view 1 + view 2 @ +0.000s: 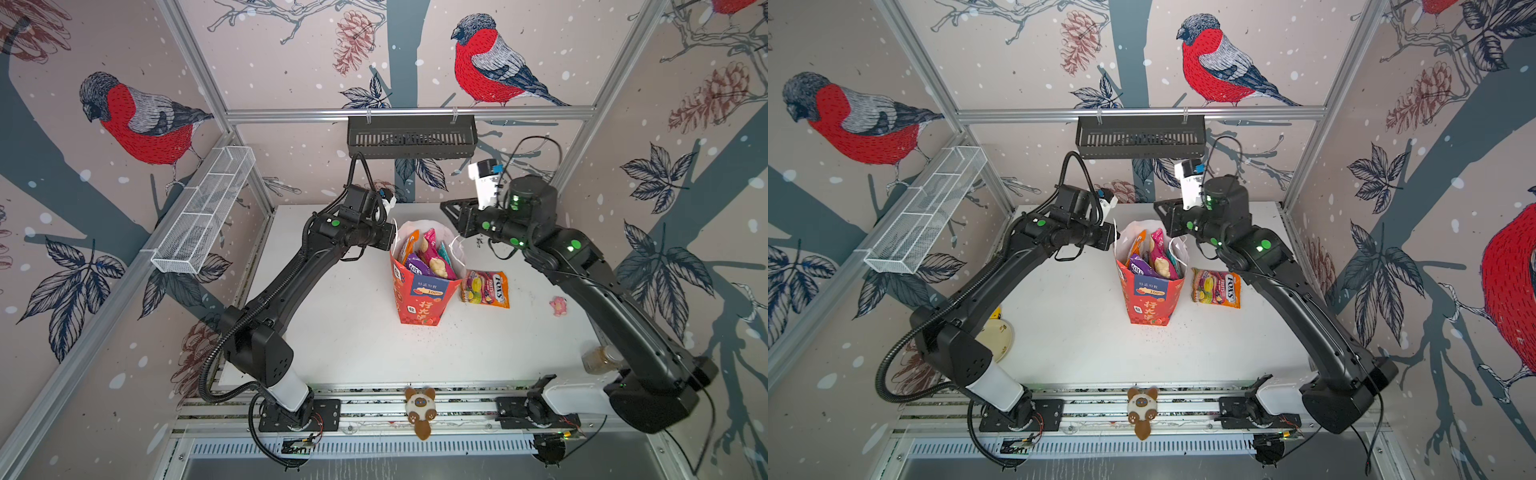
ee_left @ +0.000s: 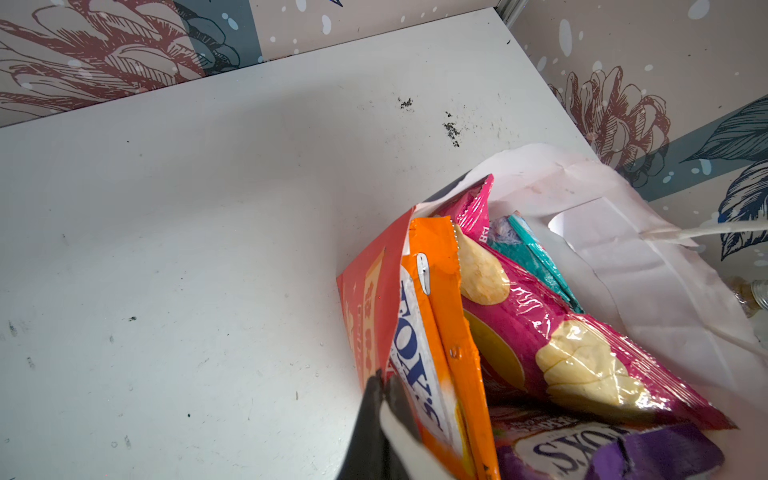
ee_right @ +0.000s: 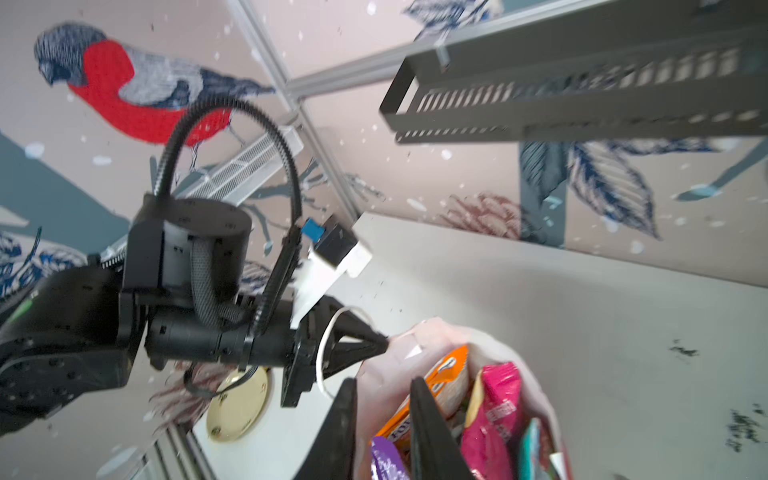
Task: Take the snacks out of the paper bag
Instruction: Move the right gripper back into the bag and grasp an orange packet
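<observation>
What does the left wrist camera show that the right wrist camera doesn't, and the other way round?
Only the left wrist view shows the red outer wall of the paper bag. Only the right wrist view shows the right fingers, apart near the bag's mouth, plus the black shelf, the wire basket and a round plate. Both show the left fingers pinching the bag's rim, the orange packet, pink packet, teal packet and purple packet inside, and the white table.
</observation>
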Controlling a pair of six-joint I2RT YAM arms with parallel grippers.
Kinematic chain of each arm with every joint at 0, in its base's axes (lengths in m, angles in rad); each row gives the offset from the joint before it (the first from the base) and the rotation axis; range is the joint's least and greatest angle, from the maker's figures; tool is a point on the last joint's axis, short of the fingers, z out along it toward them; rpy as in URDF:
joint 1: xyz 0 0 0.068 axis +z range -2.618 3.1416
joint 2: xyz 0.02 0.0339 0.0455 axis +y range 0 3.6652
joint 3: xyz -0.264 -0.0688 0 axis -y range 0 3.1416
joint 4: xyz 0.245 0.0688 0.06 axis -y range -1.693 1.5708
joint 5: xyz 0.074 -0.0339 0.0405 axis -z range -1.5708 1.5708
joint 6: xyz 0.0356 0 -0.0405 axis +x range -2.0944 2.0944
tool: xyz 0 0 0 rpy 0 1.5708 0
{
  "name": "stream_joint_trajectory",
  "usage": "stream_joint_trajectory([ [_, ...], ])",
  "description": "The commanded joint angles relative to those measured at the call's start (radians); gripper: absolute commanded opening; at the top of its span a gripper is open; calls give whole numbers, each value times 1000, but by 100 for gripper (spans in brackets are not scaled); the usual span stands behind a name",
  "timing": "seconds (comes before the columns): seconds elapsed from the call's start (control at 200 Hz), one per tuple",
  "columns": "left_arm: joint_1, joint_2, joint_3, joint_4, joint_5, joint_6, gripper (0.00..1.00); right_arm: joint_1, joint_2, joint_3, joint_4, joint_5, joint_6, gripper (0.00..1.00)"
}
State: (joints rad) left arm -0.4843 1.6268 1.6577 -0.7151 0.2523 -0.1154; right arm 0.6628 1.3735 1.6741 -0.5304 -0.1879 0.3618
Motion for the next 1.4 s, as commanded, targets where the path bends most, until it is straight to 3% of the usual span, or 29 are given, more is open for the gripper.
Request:
stream_joint_trajectory([
  [0.0, 2, -3, 1, 4, 15, 13, 0, 54, 66, 55, -165, 3, -57, 27],
  [0.24, 1, -2, -2, 12, 20, -1, 0, 115, 257, 233, -356, 234, 66, 28],
  [0.43, 2, -9, -2, 9, 9, -6, 0, 135, 388, 308, -430, 275, 173, 25],
  [0.675, 2, -18, -15, 12, -5, -4, 0, 132, 437, 319, -439, 329, 232, 26],
  [1.396, 1, -23, -20, 20, 4, -2, 0, 78, 388, 105, -209, 229, 301, 29],
])
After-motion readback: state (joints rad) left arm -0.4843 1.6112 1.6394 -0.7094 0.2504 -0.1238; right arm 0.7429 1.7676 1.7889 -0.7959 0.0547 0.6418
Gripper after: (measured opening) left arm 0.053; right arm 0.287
